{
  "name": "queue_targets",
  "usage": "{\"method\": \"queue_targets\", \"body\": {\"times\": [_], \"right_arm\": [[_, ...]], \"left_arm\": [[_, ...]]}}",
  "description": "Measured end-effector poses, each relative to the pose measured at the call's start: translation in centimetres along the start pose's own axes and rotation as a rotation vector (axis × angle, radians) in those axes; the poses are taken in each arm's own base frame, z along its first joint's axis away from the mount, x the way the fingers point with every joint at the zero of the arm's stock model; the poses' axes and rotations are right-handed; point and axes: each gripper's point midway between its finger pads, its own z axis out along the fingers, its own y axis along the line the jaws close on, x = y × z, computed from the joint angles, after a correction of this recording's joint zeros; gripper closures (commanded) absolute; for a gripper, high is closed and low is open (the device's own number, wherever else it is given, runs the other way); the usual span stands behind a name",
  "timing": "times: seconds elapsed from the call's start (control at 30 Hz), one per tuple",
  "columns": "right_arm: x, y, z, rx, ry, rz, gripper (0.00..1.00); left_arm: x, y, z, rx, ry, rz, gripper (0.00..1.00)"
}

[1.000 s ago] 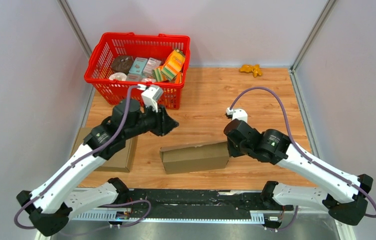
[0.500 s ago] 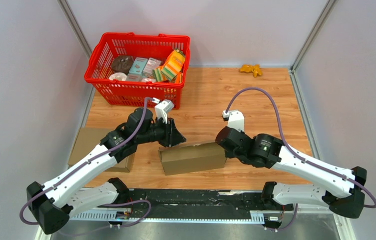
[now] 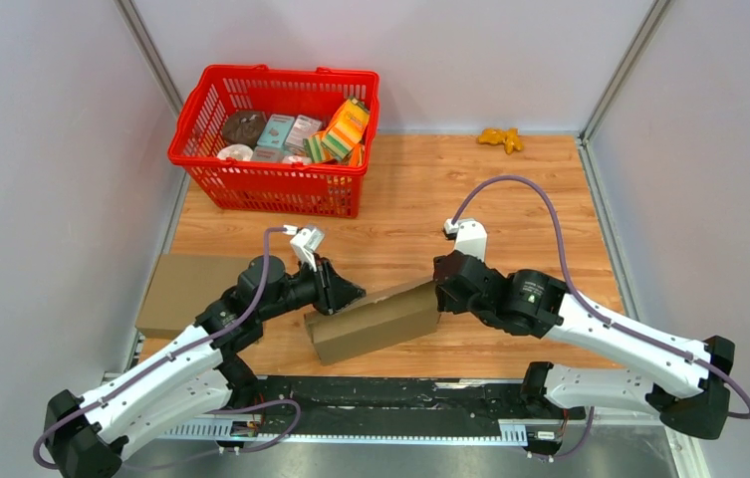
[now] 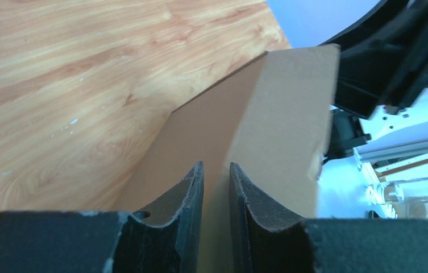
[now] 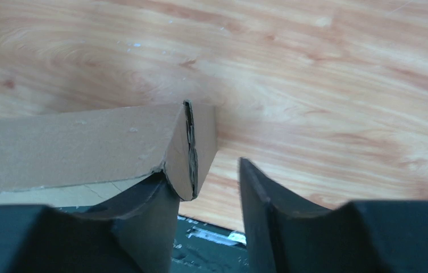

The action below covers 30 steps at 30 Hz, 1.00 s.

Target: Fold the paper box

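The brown paper box [image 3: 375,321] lies tilted on the wooden table, its left end nearer the front edge. My left gripper [image 3: 349,295] is at the box's upper left corner. In the left wrist view the fingers [image 4: 216,168] stand almost together on a fold edge of the box [image 4: 279,114]. My right gripper [image 3: 440,289] is at the box's right end. In the right wrist view it [image 5: 203,169] is open, and the box's end flap [image 5: 191,148] rests against the left finger with a gap to the right finger.
A red basket [image 3: 271,184] with several packets stands at the back left. A flat brown cardboard piece [image 3: 191,289] lies at the left edge. A small yellow toy [image 3: 501,139] lies at the back right. A black rail [image 3: 380,398] runs along the front edge.
My left arm has drawn back toward the front and lowered. The box has turned, its left end swinging toward the front edge. The right gripper stayed at the right end.
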Motion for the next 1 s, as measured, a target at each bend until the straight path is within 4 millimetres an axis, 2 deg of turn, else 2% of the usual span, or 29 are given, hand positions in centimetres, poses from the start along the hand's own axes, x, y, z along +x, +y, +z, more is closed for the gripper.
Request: {"method": "queue_targets", "body": {"times": [0.03,0.07,0.2,0.3,0.43,0.53,0.67,0.73,0.83,0.87,0.9,1.0], "right_arm": [[0.0,0.2,-0.1,-0.010,0.003,0.002,0.45],[0.2,0.3,-0.2,-0.026,0.013,-0.004,0.37],[1.2,0.3,-1.6,-0.089,0.068,-0.035,0.23],[1.6,-0.1,-3.7,-0.143,0.114,-0.056,0.19],[-0.5,0.1,-6.7,-0.258,0.085,-0.002,0.20],[-1.8,1.0,-7.6,-0.331,0.061,0.029,0.20],[-2.0,2.2,-6.7,-0.346,0.086,0.033,0.30],[-2.1,3.0,-6.2,-0.362,0.101,0.044,0.35],[-2.6,4.4,-6.8,-0.445,0.097,0.063,0.71],[-2.6,5.0,-7.0,-0.486,0.093,0.065,0.89],[-2.4,5.7,-7.4,-0.534,0.098,0.068,0.95],[-1.2,7.2,-7.4,-0.639,0.122,0.069,1.00]], "left_arm": [[0.5,0.6,0.0,-0.010,-0.004,-0.003,0.69],[1.0,1.2,0.1,-0.022,-0.004,-0.007,0.69],[3.0,3.3,0.3,-0.076,0.021,-0.025,0.69],[3.3,3.8,0.4,-0.096,0.022,-0.027,0.68],[3.1,4.1,0.3,-0.120,0.018,-0.021,0.61],[2.0,3.9,0.0,-0.172,0.041,-0.013,0.56],[-2.0,1.1,-0.6,-0.171,0.026,0.032,0.55],[-4.3,-0.9,-1.1,-0.147,0.008,0.063,0.59],[-6.2,-3.3,-1.1,-0.092,0.017,0.091,0.68],[-6.4,-3.9,-0.9,-0.071,0.030,0.094,0.71],[-6.4,-4.3,-0.6,-0.051,0.046,0.093,0.75],[-5.1,-4.3,1.1,-0.015,0.119,0.067,0.81]]}}
